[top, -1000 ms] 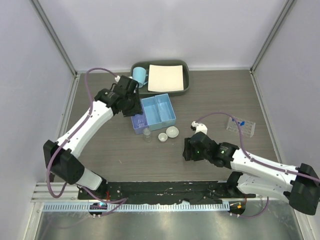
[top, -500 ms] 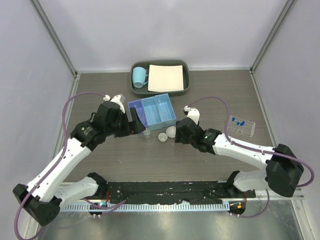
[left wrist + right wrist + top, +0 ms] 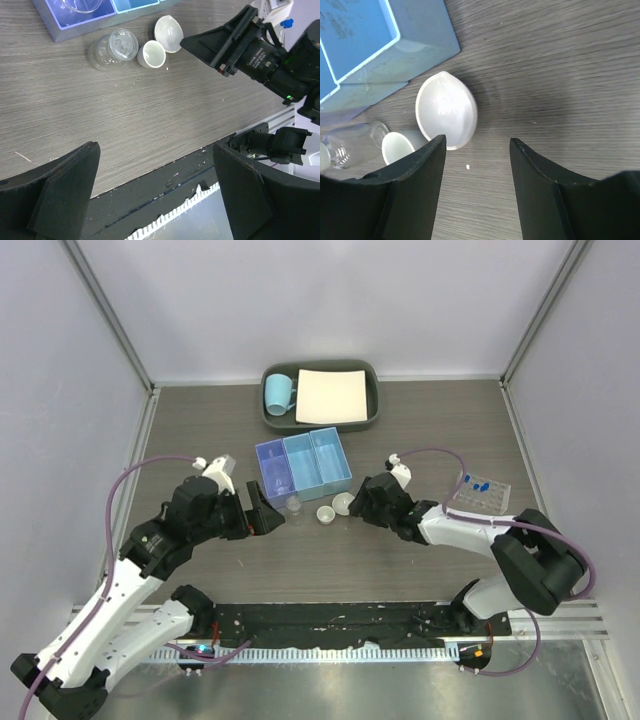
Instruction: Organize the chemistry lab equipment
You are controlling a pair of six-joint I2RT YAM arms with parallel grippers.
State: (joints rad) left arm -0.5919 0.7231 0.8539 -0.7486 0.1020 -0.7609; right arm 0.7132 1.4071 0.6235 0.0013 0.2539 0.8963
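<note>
The blue three-compartment box (image 3: 318, 462) sits mid-table with a clear item in its left compartment (image 3: 277, 480). Just in front of it stand the small clear bottle (image 3: 294, 504) (image 3: 114, 47) and two white dishes (image 3: 325, 514) (image 3: 343, 503). My left gripper (image 3: 262, 510) (image 3: 155, 147) is open and empty, left of the bottle. My right gripper (image 3: 358, 502) (image 3: 477, 142) is open over bare table, its left finger beside the larger dish (image 3: 446, 110). The smaller dish (image 3: 399, 146) lies further left. The clear tube rack (image 3: 480, 493) with blue-capped tubes (image 3: 478, 482) stands at the right.
A dark grey tray (image 3: 370, 418) with a white sheet and a light-blue mug (image 3: 279, 393) sits at the back, behind the box. The table's near edge with the black rail (image 3: 165, 185) lies nearer me than my left gripper.
My left gripper has drawn back from the box toward the near left and opened wide. My right gripper has swung left and forward, up to the white dishes.
</note>
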